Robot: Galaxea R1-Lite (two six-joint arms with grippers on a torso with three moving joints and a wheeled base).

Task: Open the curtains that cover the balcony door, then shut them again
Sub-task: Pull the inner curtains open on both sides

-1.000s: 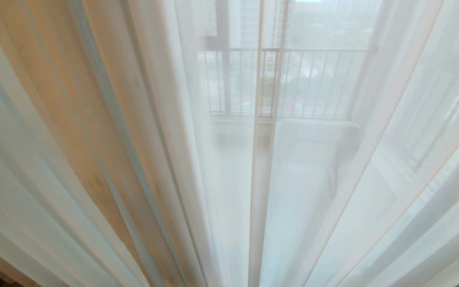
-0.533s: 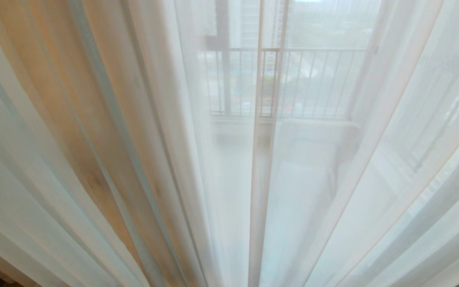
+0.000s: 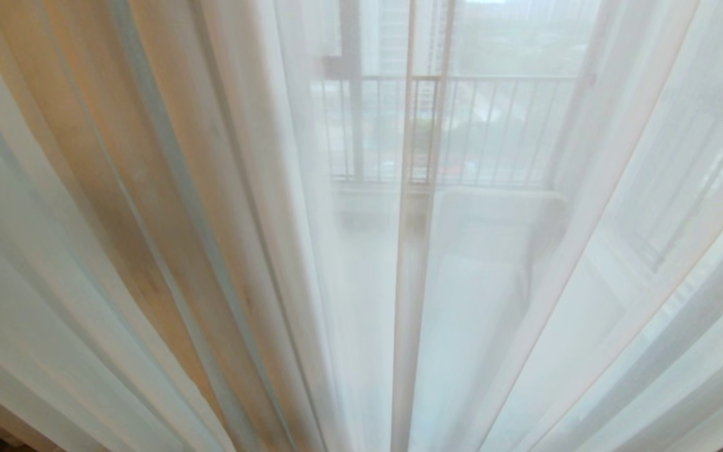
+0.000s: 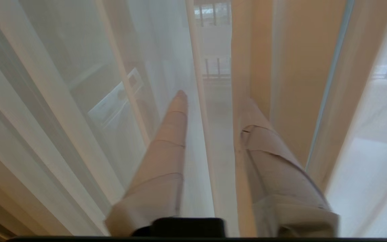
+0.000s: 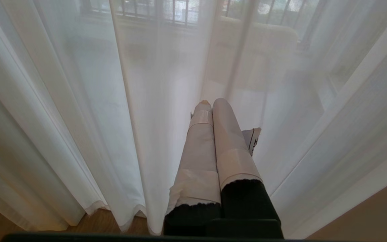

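A strip of wood floor (image 5: 106, 220) shows under the hem nearest the robot. Above it the curtains (image 3: 223, 251) hang drawn across the whole head view, sheer white in long folds, tinted beige on the left. The right gripper (image 5: 210, 102) sits low just before the cloth, its taped fingers (image 5: 228, 134) pressed together, empty. The left gripper (image 4: 213, 97) points at a fold with its fingers (image 4: 166, 141) parted, a pleat edge running through the gap, nothing clamped. Farther off, through the cloth, the door (image 3: 421, 125) frame and a balcony railing (image 3: 499, 78) show faintly. The head view matches a second ago.
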